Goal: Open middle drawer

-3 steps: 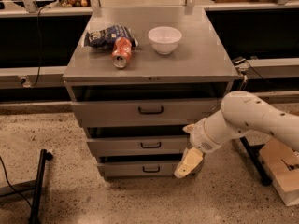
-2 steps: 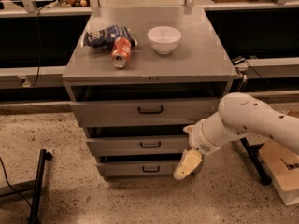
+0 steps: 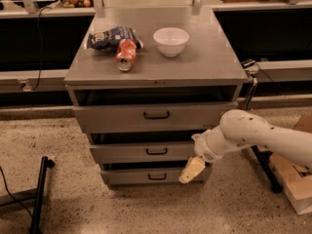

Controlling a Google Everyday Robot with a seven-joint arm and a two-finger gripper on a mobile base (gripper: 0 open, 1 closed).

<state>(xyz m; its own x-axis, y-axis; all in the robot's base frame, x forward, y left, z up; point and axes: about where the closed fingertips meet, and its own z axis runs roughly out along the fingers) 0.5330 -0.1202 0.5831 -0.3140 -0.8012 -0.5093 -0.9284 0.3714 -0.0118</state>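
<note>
The grey cabinet [image 3: 156, 74] has three stacked drawers. The middle drawer [image 3: 126, 153] is the second one, with a plain flat front and a small black bar handle [image 3: 156, 151] at its centre. Its front sits between the taller top drawer [image 3: 112, 117] and the small bottom drawer [image 3: 126, 176]. My gripper [image 3: 191, 170] hangs from the white arm [image 3: 253, 136] that comes in from the right. It is in front of the right end of the bottom drawer, just below the middle drawer's right end and to the right of its handle.
On the cabinet top lie a blue chip bag [image 3: 111, 37], a red can [image 3: 126, 55] on its side and a white bowl [image 3: 171, 41]. A cardboard box [image 3: 298, 186] and a black leg [image 3: 265, 168] stand at the right. A black stand [image 3: 40, 195] is at the left on the floor.
My gripper has shifted slightly to the left in front of the lower drawers. The drawers have not moved.
</note>
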